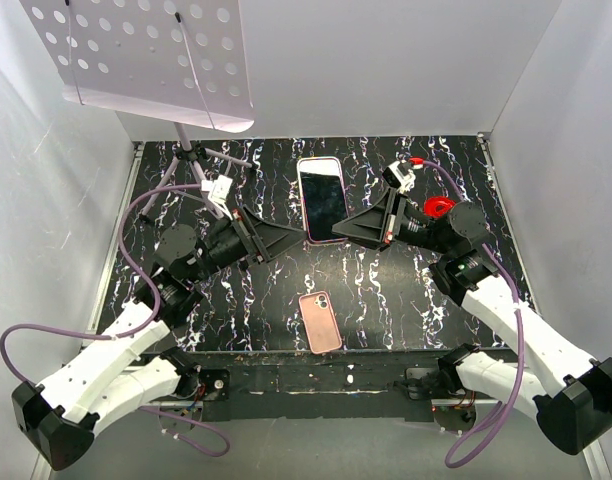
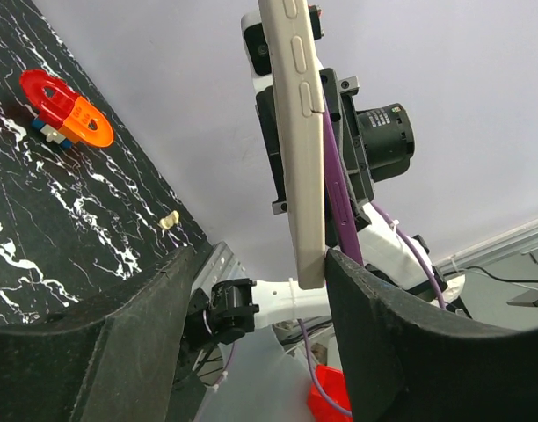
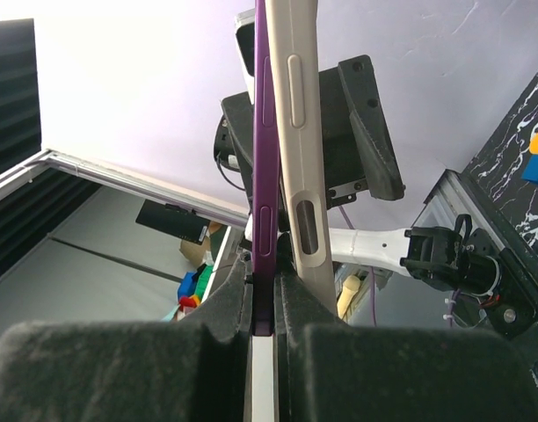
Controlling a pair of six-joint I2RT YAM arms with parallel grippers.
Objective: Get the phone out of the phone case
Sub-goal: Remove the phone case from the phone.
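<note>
The phone (image 1: 321, 198) hangs above the marbled table, dark screen up, between both grippers. In the right wrist view its purple edge (image 3: 265, 176) is clamped between my right gripper's (image 3: 263, 299) fingers, and the beige case (image 3: 297, 132) has peeled away from it on the right side. My right gripper (image 1: 348, 228) holds the phone's near right corner. My left gripper (image 1: 291, 238) is at the near left corner with its jaws wide apart. In the left wrist view the case's lower end (image 2: 295, 132) rests against the right finger (image 2: 383, 325) of my left gripper (image 2: 260, 281).
A pink phone-shaped item (image 1: 320, 321) lies flat near the table's front edge. A red and orange toy (image 2: 67, 110) sits at the back right (image 1: 438, 207). A tripod (image 1: 191, 160) holding a perforated white board (image 1: 146, 50) stands at the back left. White walls enclose the table.
</note>
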